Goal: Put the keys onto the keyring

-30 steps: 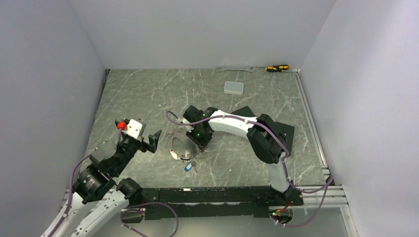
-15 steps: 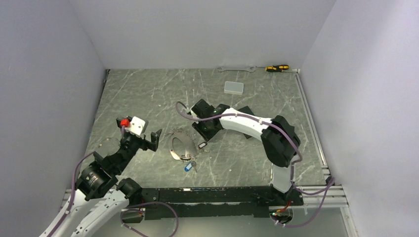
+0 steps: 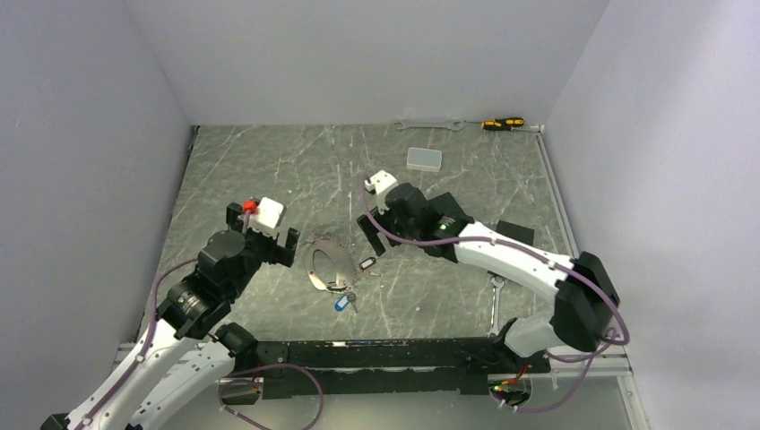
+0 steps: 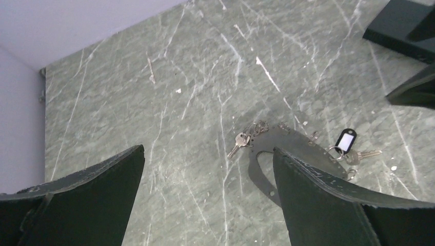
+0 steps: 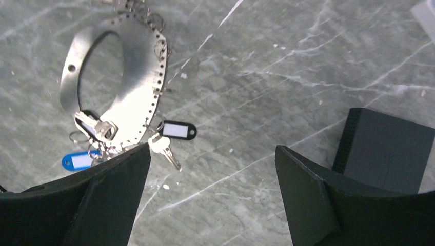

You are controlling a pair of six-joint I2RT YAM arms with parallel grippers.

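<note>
At the near side, the blue-tagged key [image 3: 341, 303] lies at six o'clock of the keyring [image 3: 324, 266], and the black-tagged key [image 3: 366, 263] at three. Flanking them, the left gripper [image 4: 208, 151] at nine and the right gripper [image 5: 213, 148] at two gape empty, the right one drawing back after letting go.

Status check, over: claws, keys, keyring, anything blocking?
Left claw open, empty. Right claw open, empty. Keyring flat on table; blue-tagged key and black-tagged key at its edge. Nothing across it.
</note>
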